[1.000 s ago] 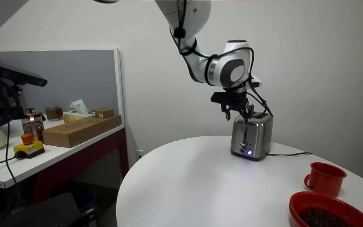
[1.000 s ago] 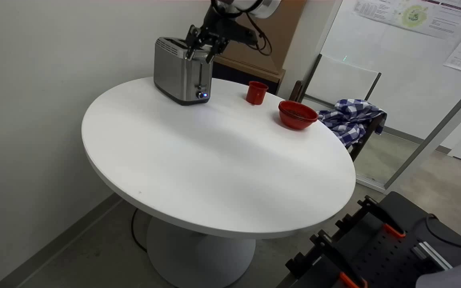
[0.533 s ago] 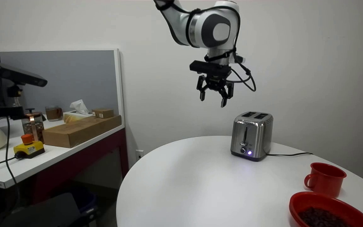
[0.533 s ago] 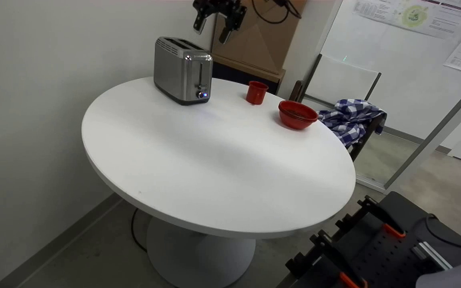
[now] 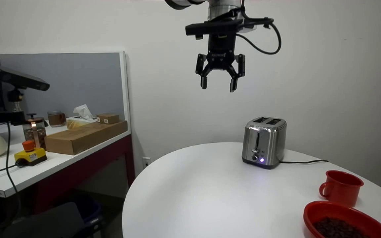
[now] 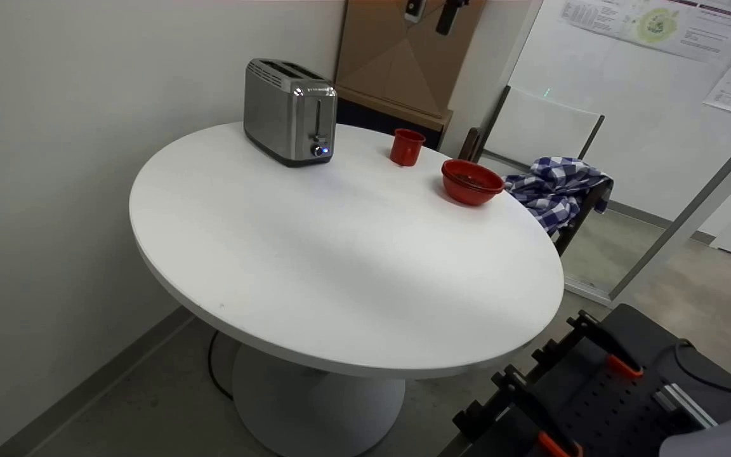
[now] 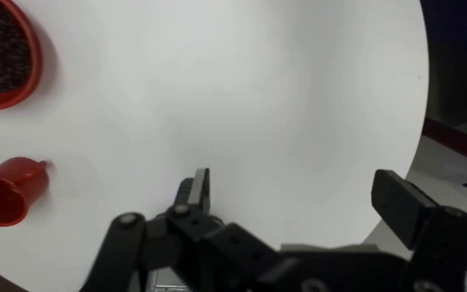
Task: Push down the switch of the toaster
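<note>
The hand [image 5: 218, 84] has risen (spread wide), leaving open air over the edges of the toaster [image 5: 264, 143].

The claw [image 5: 218, 84] has risen clear of the toaster [image 5: 265, 142].

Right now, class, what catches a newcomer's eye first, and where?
Probably the boxy silver metal toaster with its glowing violet light, on the round white table, at its far side in both exterior views. Next, the open black claw hanging above the table, then the red cup and round red bowl near the edge.
</note>
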`<act>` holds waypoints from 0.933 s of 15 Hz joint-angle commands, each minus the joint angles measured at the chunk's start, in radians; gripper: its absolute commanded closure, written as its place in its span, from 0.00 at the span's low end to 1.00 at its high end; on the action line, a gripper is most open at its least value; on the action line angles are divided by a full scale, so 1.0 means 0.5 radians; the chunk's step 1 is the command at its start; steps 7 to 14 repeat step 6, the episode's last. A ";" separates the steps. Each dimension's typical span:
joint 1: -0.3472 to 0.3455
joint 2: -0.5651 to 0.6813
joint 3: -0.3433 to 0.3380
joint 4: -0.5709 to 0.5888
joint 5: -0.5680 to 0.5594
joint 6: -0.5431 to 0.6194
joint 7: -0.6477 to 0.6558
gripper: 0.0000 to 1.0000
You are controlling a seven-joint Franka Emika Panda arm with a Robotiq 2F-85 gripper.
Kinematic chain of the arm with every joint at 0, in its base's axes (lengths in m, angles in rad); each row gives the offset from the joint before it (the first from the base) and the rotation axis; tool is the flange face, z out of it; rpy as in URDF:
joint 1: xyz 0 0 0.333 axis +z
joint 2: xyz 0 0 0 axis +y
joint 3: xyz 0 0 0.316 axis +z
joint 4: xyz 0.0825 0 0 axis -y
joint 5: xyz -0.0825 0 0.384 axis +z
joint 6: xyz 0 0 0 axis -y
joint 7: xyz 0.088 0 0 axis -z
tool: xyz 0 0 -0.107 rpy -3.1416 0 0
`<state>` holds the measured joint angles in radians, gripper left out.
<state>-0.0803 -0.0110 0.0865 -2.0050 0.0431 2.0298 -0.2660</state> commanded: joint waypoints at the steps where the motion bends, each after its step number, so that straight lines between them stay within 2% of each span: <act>1: 0.070 -0.048 -0.075 -0.034 -0.042 -0.005 0.003 0.00; 14: 0.082 -0.108 -0.081 -0.103 -0.072 -0.004 0.005 0.00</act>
